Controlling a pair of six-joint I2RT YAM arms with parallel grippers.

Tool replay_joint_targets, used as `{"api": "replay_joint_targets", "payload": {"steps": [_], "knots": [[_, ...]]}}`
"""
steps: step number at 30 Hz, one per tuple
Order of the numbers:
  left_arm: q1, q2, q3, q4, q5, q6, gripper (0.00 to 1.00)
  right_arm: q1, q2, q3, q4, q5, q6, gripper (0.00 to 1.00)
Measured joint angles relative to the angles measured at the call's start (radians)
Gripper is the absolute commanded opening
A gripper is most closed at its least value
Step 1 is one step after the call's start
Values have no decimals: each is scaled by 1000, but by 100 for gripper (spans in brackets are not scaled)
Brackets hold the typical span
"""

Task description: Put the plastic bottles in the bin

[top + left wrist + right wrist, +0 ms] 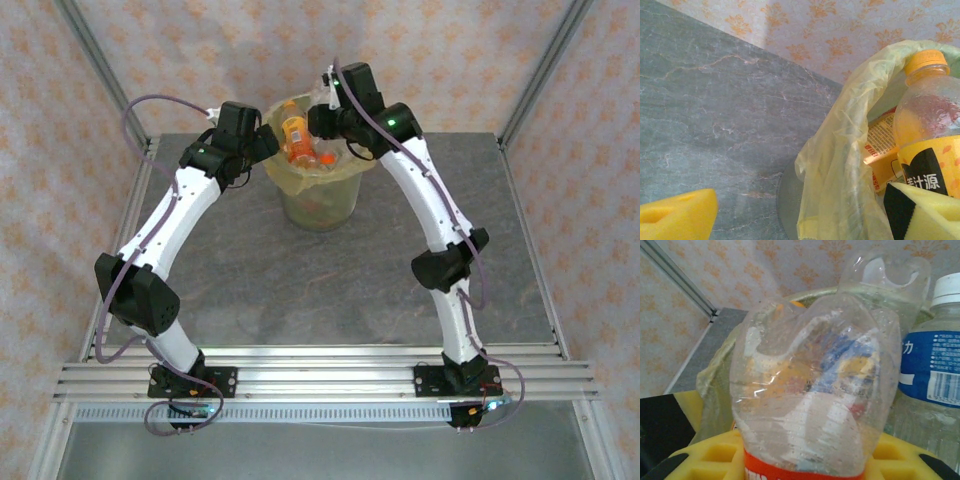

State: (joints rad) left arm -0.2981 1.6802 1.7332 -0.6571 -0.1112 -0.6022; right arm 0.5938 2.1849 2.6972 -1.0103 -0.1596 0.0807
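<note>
The bin [320,205] is stuffed with bottles [296,135] already; my right pincer [805,462] grips one clear bottle [815,390] at its rim, left pincer [800,220] hangs open.

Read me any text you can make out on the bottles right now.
"汁源", white on black, on the orange-capped bottle.
"力", white on blue, on the white-capped bottle; its fine print is too small to read.
Red label of the clear bottle: cut off, unreadable.
Orange label behind: blurred.

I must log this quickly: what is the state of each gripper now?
Left gripper: open, holding nothing.
Right gripper: closed on a clear bottle with a red label.
</note>
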Motion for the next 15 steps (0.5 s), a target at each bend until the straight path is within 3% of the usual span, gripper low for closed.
{"api": "replay_joint_targets", "payload": {"steps": [8, 11, 15], "knots": [[0, 0, 0, 0, -1, -2, 88, 14, 41, 3, 7, 10, -39, 39], [0, 0, 0, 0, -1, -2, 87, 15, 51, 15, 8, 12, -45, 48], [0, 0, 3, 0, -1, -2, 87, 15, 53, 17, 8, 32, -60, 68]]}}
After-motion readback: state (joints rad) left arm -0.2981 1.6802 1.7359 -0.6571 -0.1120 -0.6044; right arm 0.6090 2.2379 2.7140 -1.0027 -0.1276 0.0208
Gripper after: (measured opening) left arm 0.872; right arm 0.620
